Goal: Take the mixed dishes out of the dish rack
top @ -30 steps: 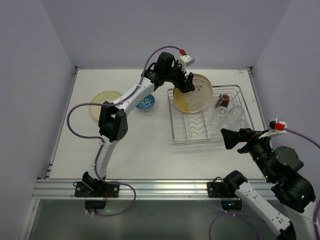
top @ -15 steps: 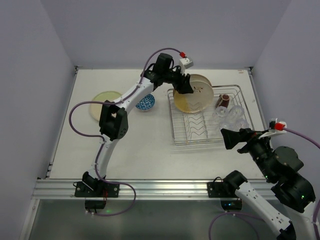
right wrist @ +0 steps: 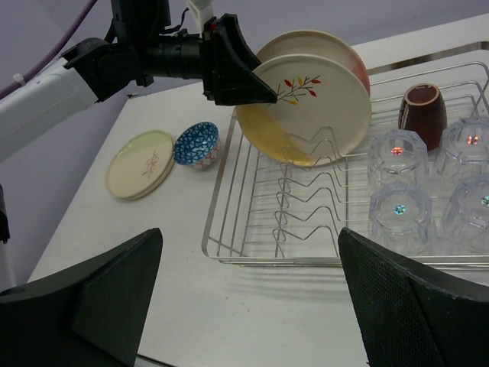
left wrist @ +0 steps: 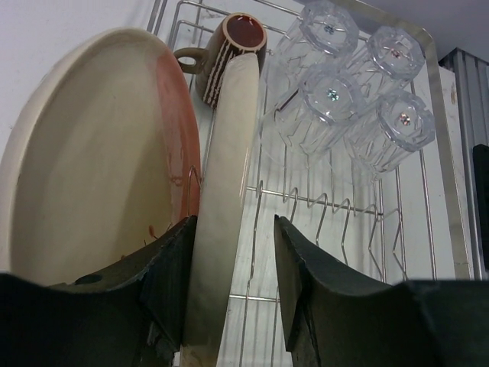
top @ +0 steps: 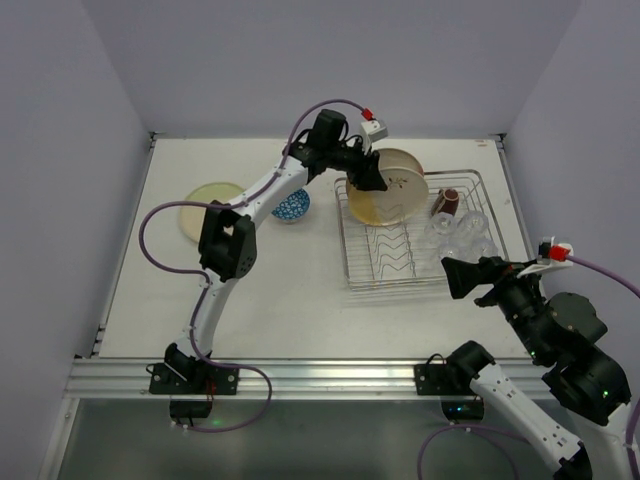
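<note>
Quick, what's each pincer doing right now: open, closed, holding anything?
Left pincer: open, astride the rim of the front cream plate in the dish rack, not yet clamped.
Right pincer: open, holding nothing.

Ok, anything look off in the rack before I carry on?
No: the mug stands upside down at the far edge of the rack, just behind the tumblers. Both plates stand in the dividers; nothing looks broken or spilled.

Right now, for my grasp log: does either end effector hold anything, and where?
Nothing yet: the left end effector straddles the front plate at its upper rim, one finger apart from it; right end effector empty.
</note>
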Robot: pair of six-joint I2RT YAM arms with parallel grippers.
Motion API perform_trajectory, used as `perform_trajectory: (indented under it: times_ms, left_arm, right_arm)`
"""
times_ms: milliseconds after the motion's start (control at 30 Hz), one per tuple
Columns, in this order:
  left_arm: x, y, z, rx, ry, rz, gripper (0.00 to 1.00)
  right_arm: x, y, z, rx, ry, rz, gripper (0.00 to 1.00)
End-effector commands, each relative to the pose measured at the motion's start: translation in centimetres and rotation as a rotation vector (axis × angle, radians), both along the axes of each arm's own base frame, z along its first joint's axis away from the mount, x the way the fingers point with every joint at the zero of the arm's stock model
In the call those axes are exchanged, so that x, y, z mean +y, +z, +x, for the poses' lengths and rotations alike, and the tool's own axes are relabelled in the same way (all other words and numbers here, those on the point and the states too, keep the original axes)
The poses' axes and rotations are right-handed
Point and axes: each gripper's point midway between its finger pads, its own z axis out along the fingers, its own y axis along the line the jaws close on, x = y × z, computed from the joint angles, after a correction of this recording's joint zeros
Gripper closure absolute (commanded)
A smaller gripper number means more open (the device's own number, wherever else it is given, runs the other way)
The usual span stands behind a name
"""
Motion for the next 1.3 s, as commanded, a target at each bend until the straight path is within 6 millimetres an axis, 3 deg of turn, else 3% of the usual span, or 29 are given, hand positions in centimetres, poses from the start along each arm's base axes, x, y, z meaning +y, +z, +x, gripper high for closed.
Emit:
perform_trajectory:
  times_ms: [0, 467, 767, 1267]
  left_arm:
    - [-0.6, -0.2, -0.9, -0.01, -0.052, -0.017, 0.53]
    - [-0.7, -0.8, -0.1, -0.064, -0.025, -0.011, 0.72]
    - [-0.8, 1.0, 0.0, -0.131, -0.017, -0.05, 1.0]
    - [-1.0, 6.5, 0.9, -0.442, -0.066, -0.147, 1.0]
  right_arm:
    - [-0.1, 0.1, 0.2, -0.003, -0.007, -0.019, 0.01]
    - [0.1, -0.4, 0.6, 0.014, -0.005, -0.041, 0.01]
    - [0.1, -0.7, 0.8, 0.018, -0.007, -0.053, 0.01]
    - [0.4, -0.8, 0.5, 0.011, 0.012, -0.038, 0.01]
